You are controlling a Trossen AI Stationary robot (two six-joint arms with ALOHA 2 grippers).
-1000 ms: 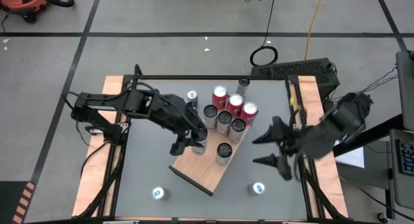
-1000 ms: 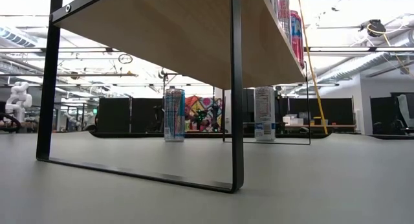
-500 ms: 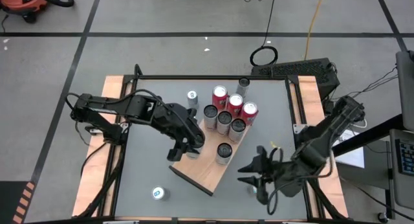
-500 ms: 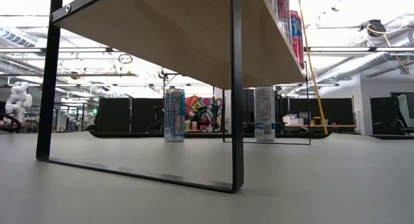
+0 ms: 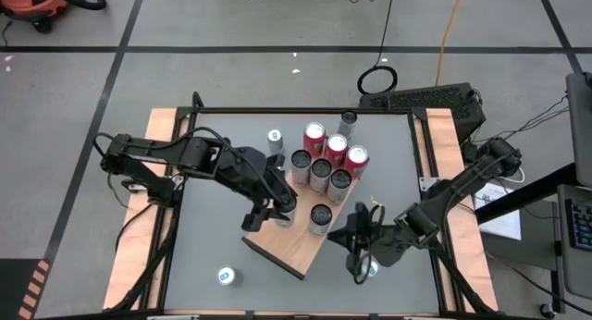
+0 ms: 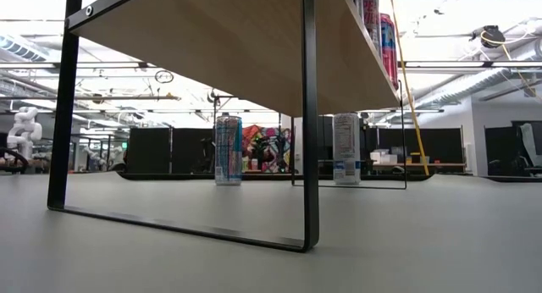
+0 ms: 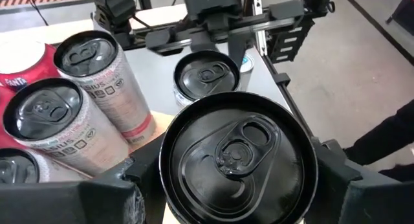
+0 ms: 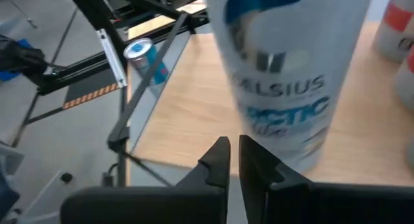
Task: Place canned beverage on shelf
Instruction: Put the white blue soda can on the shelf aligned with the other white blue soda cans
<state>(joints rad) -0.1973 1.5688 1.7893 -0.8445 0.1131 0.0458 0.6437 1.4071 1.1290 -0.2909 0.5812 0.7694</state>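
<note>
Counter: the grey counter (image 5: 213,232) sits in a black frame with pale wood strips down its 9 o'clock and 3 o'clock sides.
Shelf: the shelf (image 5: 294,244) is a light brown board standing in the middle of the counter. From above, it slants from 1 o'clock down to 7 o'clock. In the low view, its underside is overhead and a thin black leg (image 6: 310,115) stands on the counter.
Cans on the shelf: a bunch of red and silver cans (image 5: 324,158) stands close together at the 1 o'clock end. One more silver can (image 5: 320,215) stands alone near the middle.
Left claw: the left claw (image 5: 274,209) is over the shelf's 9 o'clock edge. It pinches a dark-topped can (image 7: 236,162), with one finger on each side.
Right claw: the right claw (image 8: 233,153) is low at 5 o'clock from the shelf. Its fingers are pressed together with nothing between them. They point at a white and blue can (image 8: 291,68) on the shelf.
Loose cans: one can (image 5: 227,276) stands on the counter at 7 o'clock. One (image 5: 275,137) is at 11 o'clock and one (image 5: 348,119) at 12 o'clock. One (image 5: 371,269) at 5 o'clock peeks out beside the right arm.
Floor: the floor (image 5: 231,24) is grey with dark lines. A yellow cord (image 5: 450,29) and a black ring of cable (image 5: 377,80) lie on it at 12 o'clock.
Room: the low view shows a big bright room with ceiling lights (image 6: 474,73) and dark walls (image 6: 161,151) far back.
</note>
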